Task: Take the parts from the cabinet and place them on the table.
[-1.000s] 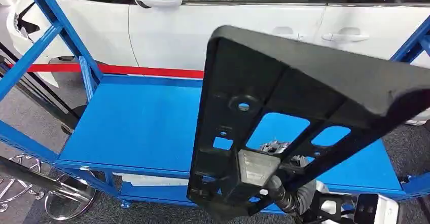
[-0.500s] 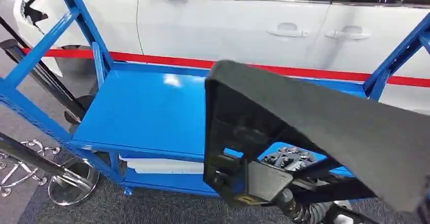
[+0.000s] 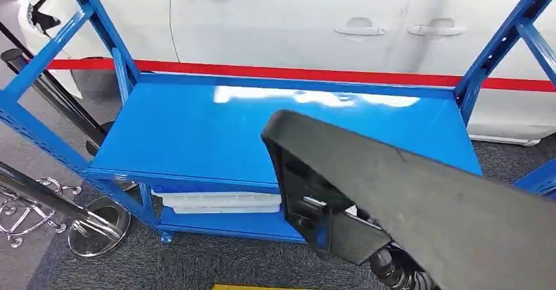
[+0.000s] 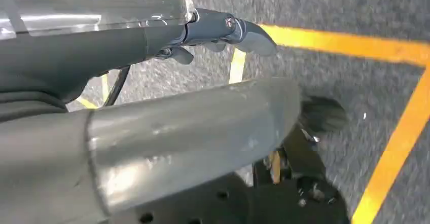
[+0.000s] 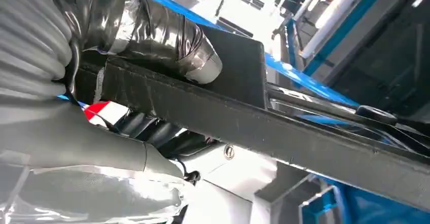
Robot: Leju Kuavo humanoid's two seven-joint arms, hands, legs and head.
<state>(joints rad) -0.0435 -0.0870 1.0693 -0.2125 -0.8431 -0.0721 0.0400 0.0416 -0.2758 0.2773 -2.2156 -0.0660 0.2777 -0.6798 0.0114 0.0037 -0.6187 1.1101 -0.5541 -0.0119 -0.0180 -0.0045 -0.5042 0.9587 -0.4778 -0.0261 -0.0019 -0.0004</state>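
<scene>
A large black plastic part (image 3: 426, 198) with ribs and cut-outs fills the lower right of the head view, held out in front of the blue cabinet's bare middle shelf (image 3: 197, 139). My right hand (image 5: 152, 57) grips it from below, the taped thumb pressed on one face and the darker fingers curled under the part's long edge (image 5: 284, 127). In the head view a small piece of that hand (image 3: 393, 271) peeks out beneath the part. My left hand (image 4: 223, 29) hangs over grey carpet, its fingers stretched out with nothing in them.
The blue steel rack has slanted side posts (image 3: 98, 21). A white tray (image 3: 219, 201) lies on its lower shelf. Behind stand a white car (image 3: 295, 27) and a red band (image 3: 262, 72). A chrome stanchion base (image 3: 98, 227) is at the left. Yellow floor lines (image 4: 395, 148) cross the carpet.
The whole picture has shifted, so the camera has moved. The black part now lies lower and flatter in the picture, and far more of the blue shelf is uncovered.
</scene>
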